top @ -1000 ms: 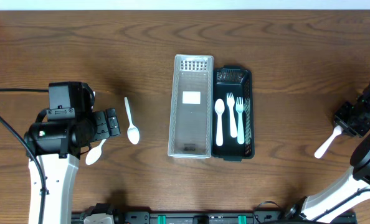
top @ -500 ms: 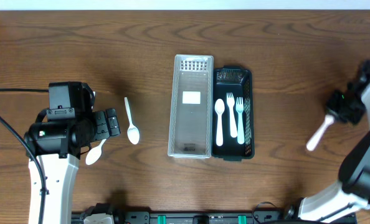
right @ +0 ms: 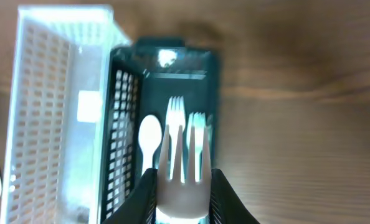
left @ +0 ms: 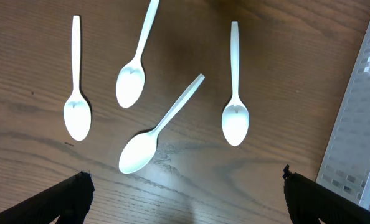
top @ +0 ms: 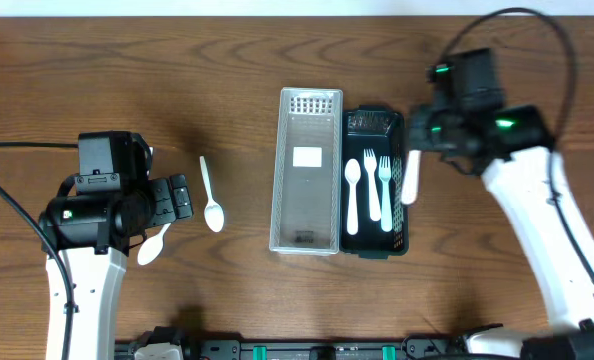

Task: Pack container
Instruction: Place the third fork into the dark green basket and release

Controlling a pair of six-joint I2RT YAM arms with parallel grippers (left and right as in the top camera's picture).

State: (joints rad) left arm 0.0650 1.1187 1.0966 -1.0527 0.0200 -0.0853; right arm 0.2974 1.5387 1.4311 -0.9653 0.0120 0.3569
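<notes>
A clear white basket (top: 307,238) and a black basket (top: 398,190) stand side by side at the table's middle. The black basket holds a white spoon (top: 352,195) and two white forks (top: 378,185). My right gripper (top: 424,138) is shut on a white plastic fork (top: 411,180), held above the black basket's right edge. In the right wrist view the fork (right: 184,180) sits between the jaws (right: 184,194) over the black basket (right: 126,99). My left gripper (top: 179,198) is open and empty above several white spoons (left: 235,118) on the table.
In the overhead view, one spoon (top: 210,195) lies left of the clear basket and another (top: 153,245) partly under the left arm. The clear basket's edge (left: 359,124) shows at the right of the left wrist view.
My right arm has swung from the table's far right edge leftward, carrying the fork to the black basket's right side. The left arm has not moved.
</notes>
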